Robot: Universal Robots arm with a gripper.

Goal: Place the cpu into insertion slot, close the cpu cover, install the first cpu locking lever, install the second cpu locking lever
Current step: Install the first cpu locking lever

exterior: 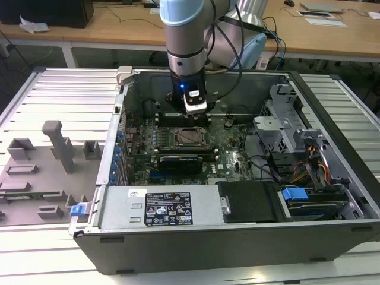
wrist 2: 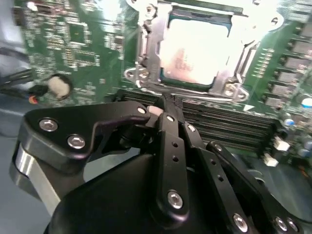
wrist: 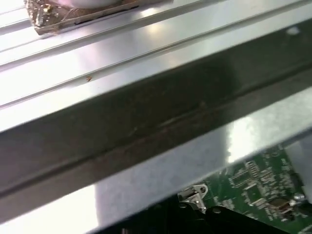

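Fingers clenched together on nothing, the black metal claw (wrist 2: 163,103) hangs over a green circuit board (wrist 2: 87,44). Just beyond its fingertips, the flat, square, silvery-beige cpu (wrist 2: 195,46) lies in the dark metal-rimmed insertion slot (wrist 2: 164,58), framed by the thin silver windowed cpu cover (wrist 2: 147,48).

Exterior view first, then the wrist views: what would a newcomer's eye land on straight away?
The robot arm reaches down into the open computer case, which lies on a slatted metal table. In the second wrist view, the bright cpu sits in its socket, framed by the silver cpu cover. The black gripper looms beside it, over the memory slots.
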